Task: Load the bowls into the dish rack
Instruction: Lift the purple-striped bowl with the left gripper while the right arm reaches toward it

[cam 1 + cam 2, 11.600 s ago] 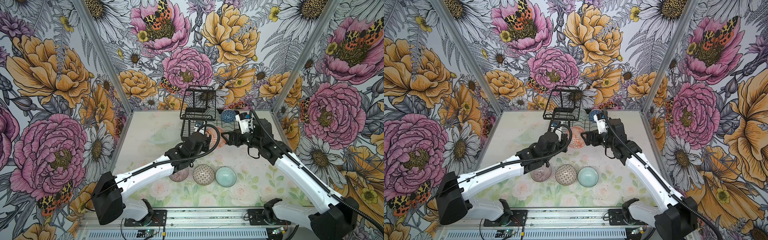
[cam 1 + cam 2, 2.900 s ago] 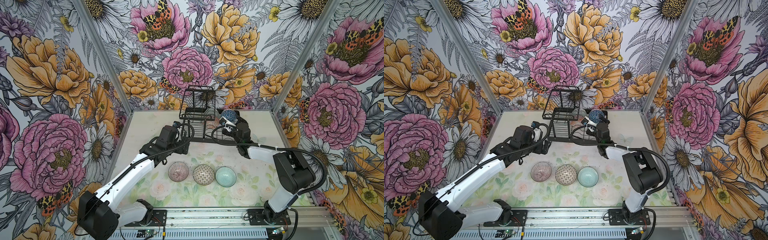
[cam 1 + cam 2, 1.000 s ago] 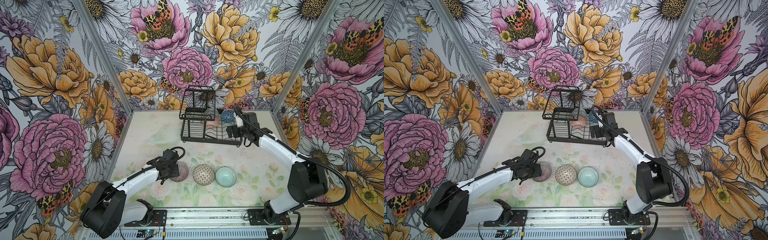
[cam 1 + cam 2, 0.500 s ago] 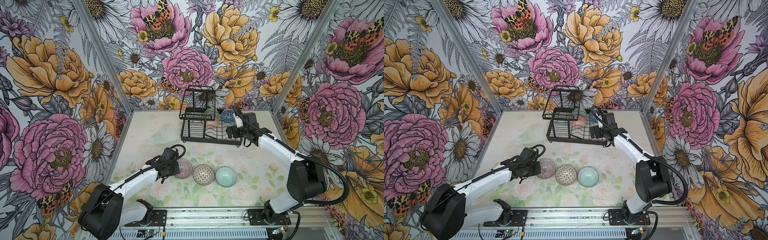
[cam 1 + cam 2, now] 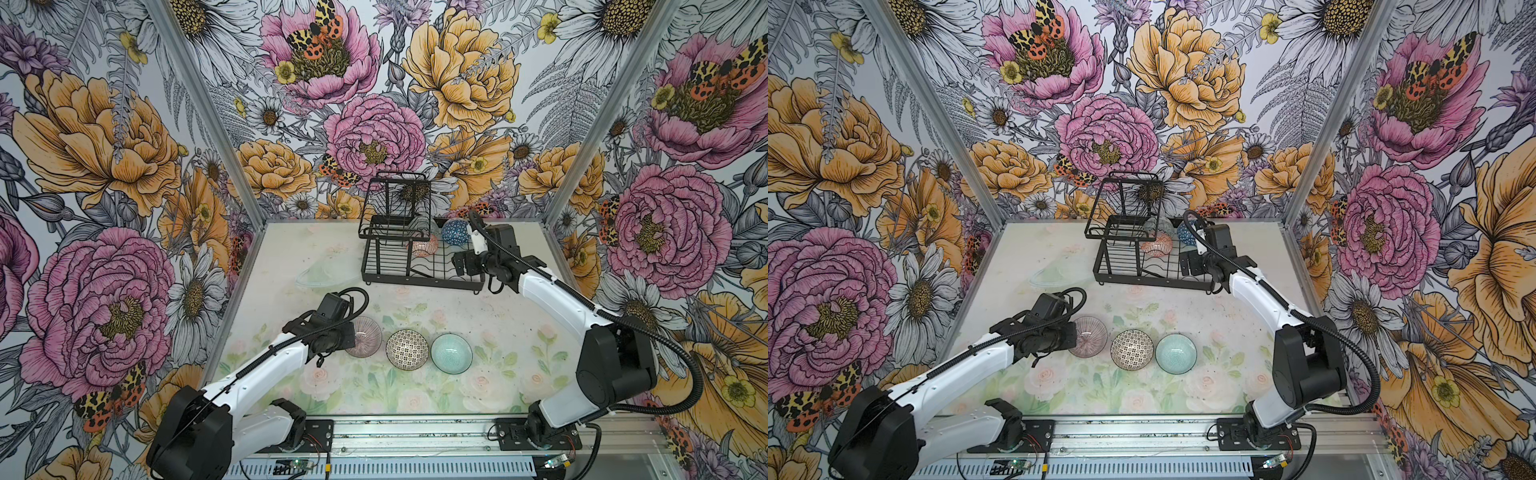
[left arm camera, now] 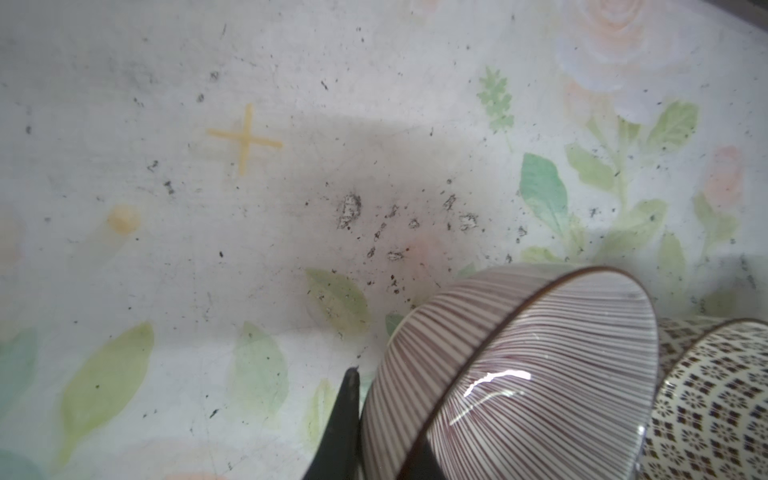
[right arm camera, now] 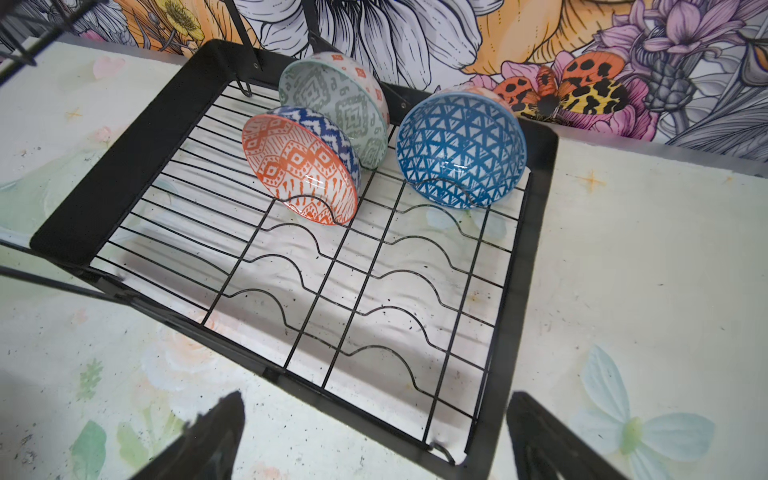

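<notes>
I am clamping my left pincer (image 5: 352, 337) almost shut on the rim of the pink-striped bowl (image 5: 366, 336), planning a slow, level lift clear of the tiled bowl (image 5: 407, 350) just beyond it, toward the dish rack (image 5: 415, 281) well apart from the pincer.

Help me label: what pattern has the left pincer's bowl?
The bowl: thin pinkish stripes; left wrist view.

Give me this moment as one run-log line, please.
left gripper shut on pink-striped bowl | right gripper open by dish rack | racked: grey-green bowl, orange-white bowl, blue lattice bowl | table: tiled bowl, teal bowl
</notes>
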Controlling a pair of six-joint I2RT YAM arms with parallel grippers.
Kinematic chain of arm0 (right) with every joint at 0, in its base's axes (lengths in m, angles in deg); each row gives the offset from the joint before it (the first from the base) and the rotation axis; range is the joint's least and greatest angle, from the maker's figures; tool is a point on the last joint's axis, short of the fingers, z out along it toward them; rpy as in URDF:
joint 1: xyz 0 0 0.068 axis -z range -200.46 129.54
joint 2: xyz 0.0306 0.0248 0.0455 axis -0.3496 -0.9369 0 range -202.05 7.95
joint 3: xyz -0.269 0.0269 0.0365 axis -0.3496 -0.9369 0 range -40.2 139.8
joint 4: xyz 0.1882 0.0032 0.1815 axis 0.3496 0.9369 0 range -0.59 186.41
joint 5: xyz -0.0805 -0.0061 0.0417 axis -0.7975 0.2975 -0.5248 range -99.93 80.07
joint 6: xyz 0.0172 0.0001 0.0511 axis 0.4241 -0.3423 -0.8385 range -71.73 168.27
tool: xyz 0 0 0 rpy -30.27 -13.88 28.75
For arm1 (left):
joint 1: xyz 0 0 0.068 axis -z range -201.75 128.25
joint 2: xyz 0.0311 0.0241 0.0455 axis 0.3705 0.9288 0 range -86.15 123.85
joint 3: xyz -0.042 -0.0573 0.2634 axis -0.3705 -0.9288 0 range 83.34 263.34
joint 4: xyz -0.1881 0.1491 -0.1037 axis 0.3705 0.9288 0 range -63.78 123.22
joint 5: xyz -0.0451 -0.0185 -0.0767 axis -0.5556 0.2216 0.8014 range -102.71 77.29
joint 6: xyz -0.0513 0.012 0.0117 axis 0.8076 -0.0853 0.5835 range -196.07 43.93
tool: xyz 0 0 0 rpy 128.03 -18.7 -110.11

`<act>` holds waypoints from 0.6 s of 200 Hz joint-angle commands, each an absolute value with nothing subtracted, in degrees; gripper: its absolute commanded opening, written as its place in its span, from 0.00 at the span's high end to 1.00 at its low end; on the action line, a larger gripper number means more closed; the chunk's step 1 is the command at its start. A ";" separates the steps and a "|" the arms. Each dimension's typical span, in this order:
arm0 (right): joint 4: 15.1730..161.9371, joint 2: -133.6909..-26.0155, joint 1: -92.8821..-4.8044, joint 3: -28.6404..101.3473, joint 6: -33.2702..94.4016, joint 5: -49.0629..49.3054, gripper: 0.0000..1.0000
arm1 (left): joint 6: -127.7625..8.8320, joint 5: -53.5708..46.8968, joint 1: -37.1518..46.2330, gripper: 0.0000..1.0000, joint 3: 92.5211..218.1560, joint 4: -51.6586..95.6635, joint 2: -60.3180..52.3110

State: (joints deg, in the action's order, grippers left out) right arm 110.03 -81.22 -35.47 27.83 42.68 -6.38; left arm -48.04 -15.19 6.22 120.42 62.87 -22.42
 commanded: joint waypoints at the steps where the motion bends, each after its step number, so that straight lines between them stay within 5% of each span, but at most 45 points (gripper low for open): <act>1: 110.05 -79.32 -34.97 27.13 41.99 -5.71 0.01 | -51.43 -16.84 5.94 1.00 124.45 61.33 -24.58; 120: 111.19 -77.35 -34.81 28.36 41.97 -2.12 0.01 | -59.40 -20.53 13.78 1.00 138.06 52.66 -16.36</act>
State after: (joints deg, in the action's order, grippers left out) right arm 110.81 -80.80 -35.09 27.81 42.68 -4.81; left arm -56.83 -18.95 12.62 133.75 58.93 -17.83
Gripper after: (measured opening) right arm 0.995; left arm 0.113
